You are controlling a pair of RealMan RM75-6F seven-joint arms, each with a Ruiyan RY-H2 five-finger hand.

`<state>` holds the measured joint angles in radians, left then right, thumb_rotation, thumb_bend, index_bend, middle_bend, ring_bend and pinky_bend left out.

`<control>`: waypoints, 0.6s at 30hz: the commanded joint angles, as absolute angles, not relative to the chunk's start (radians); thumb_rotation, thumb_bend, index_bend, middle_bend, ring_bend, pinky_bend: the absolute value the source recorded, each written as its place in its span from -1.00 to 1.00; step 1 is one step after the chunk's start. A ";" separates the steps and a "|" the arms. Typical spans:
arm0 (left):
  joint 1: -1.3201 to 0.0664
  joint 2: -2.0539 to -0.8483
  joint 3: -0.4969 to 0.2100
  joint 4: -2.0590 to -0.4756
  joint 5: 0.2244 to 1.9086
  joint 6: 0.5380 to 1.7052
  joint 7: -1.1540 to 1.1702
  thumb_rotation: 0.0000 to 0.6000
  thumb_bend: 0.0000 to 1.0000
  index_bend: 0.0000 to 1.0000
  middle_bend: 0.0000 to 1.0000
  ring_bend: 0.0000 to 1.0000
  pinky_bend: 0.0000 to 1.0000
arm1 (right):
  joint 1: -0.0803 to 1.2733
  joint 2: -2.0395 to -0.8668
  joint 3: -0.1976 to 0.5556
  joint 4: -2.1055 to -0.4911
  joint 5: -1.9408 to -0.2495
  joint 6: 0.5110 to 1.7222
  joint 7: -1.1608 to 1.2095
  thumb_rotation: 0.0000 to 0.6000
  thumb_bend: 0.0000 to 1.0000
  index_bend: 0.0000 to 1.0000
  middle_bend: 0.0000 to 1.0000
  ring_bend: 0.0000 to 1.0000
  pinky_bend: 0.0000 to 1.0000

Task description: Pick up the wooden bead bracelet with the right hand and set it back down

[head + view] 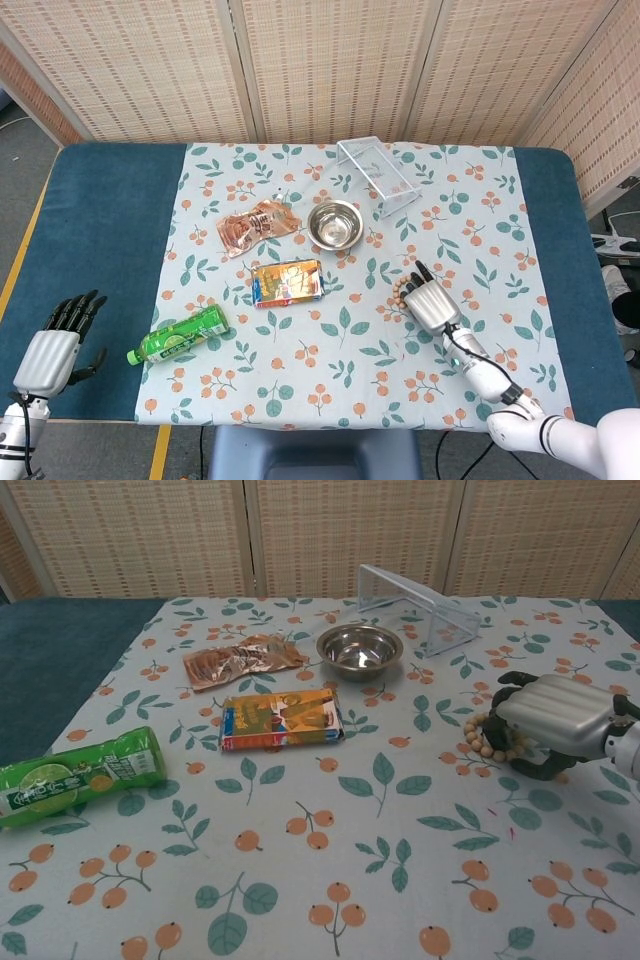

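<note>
Bracelet under right robot hand

Right robot hand (555, 715) lies over the wooden bead bracelet (482, 737) on the floral surface (330, 860), fingers curled around its beads. Left robot hand (52, 350) holds nothing, fingers apart, near the green bottle (180, 335).

Front half of the tablecloth (330, 880) lies bare across its near edge, passable. Mid-cloth is obstructed by the snack box (281, 720), steel bowl (360, 650) and foil packet (243, 660). Clear container (418, 608) occupies the far edge; green bottle (78, 776) blocks the left edge.
</note>
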<state>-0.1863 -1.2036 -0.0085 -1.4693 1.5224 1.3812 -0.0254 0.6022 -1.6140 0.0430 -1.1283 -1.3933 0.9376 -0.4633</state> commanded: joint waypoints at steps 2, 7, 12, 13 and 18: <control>-0.187 -1.204 -0.008 -1.470 1.523 1.380 -0.025 1.00 -0.14 -1.00 -1.00 -1.00 -0.82 | 0.607 -1.594 0.044 -1.145 -1.422 0.957 -0.401 1.00 0.44 0.65 0.29 -0.46 -1.00; -0.186 -1.204 -0.008 -1.471 1.524 1.382 -0.025 1.00 -0.14 -1.00 -1.00 -1.00 -0.82 | 0.609 -1.575 0.042 -1.158 -1.425 0.947 -0.351 1.00 0.44 0.72 0.35 -0.38 -1.00; -0.187 -1.205 -0.008 -1.470 1.524 1.381 -0.023 1.00 -0.13 -1.00 -1.00 -1.00 -0.82 | 0.612 -1.556 0.057 -1.204 -1.382 0.896 -0.246 1.00 0.44 0.74 0.36 -0.37 -1.00; -0.187 -1.205 -0.007 -1.470 1.525 1.381 -0.023 1.00 -0.14 -1.00 -1.00 -1.00 -0.82 | 0.612 -1.545 0.069 -1.235 -1.353 0.866 -0.184 1.00 0.44 0.74 0.36 -0.37 -1.00; -0.187 -1.205 -0.008 -1.471 1.524 1.382 -0.022 1.00 -0.14 -1.00 -1.00 -1.00 -0.82 | 0.619 -1.476 0.147 -1.376 -1.230 0.719 0.141 1.00 0.44 0.74 0.36 -0.37 -1.00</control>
<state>-0.1866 -1.2053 -0.0079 -1.4707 1.5240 1.3820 -0.0219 0.6135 -1.5316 0.0855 -1.2667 -1.3262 0.8320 -0.0821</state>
